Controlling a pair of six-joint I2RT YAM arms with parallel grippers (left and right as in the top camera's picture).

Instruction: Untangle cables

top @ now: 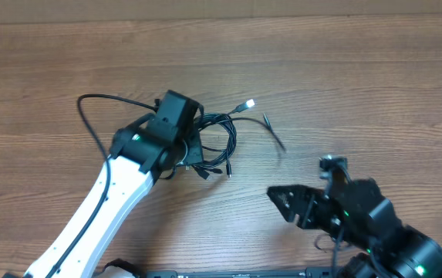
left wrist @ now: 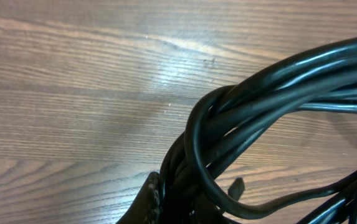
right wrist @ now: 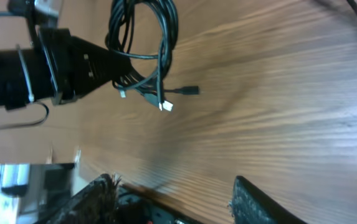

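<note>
Above the brown wooden table (top: 344, 69), the cables (top: 219, 143) hang bunched left of centre, one silver plug (top: 248, 103) poking out toward the right. The left wrist view gives us only glossy loops twisted together; from the right wrist we see the left gripper (right wrist: 123, 78) clamped on the bundle. The right gripper (top: 276, 198) sits well apart, fingers (right wrist: 253, 202) spread, holding nothing.

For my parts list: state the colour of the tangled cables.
The cables are glossy black, seen best in the left wrist view.

Black cables (left wrist: 259, 93), brown wood-grain table (left wrist: 72, 93)
</note>
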